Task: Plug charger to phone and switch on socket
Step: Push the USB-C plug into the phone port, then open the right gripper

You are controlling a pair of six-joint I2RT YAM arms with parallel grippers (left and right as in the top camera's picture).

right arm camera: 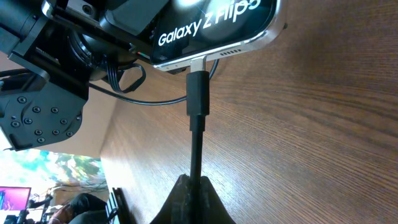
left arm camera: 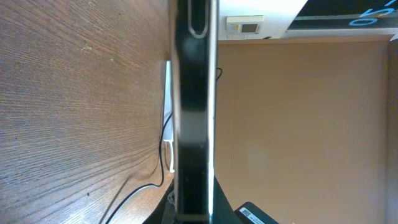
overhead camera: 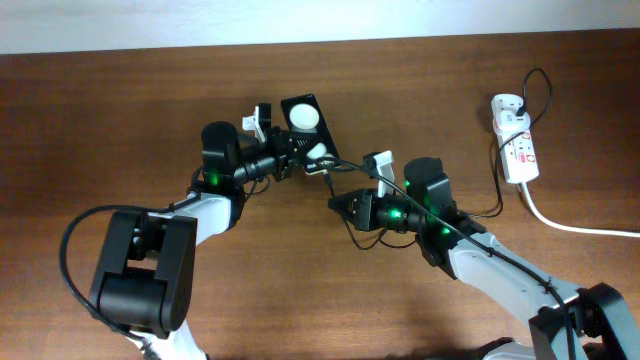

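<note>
Charger (right arm camera: 197, 134) cable is rising out of the right fingers (right arm camera: 179, 206), which are pinching it narrowly just behind the plug tip (right arm camera: 198, 93). That tip is standing at the port in the silvery lower edge of the phone (right arm camera: 214, 28). A sliver of bright metal is showing between the black plug body and that edge, so the charger is probably entering rather than fully home. From the other side the left fingers (right arm camera: 121, 25) are clamping the phone, holding it tilted near the middle of the surface (overhead camera: 120, 110). It is held up clear of the wood. The left wrist view is showing the phone only edge-on, as a dark bar.

By this reading, the plugging itself is the step in hand. The next move is calling for a short straight push along the plug's line while the left arm is bracing the phone, then a release of the cable.

Further out, the socket (overhead camera: 520, 152) is lying well apart at the far right, with the adapter (overhead camera: 506, 103) sitting at its upper end. Its switch is too small to read. Black cable slack is draping across the right arm and looping beside the socket, and the thick white cord (overhead camera: 575, 228) is trailing off to the right. Either could be snagging a reach toward the switch.
</note>
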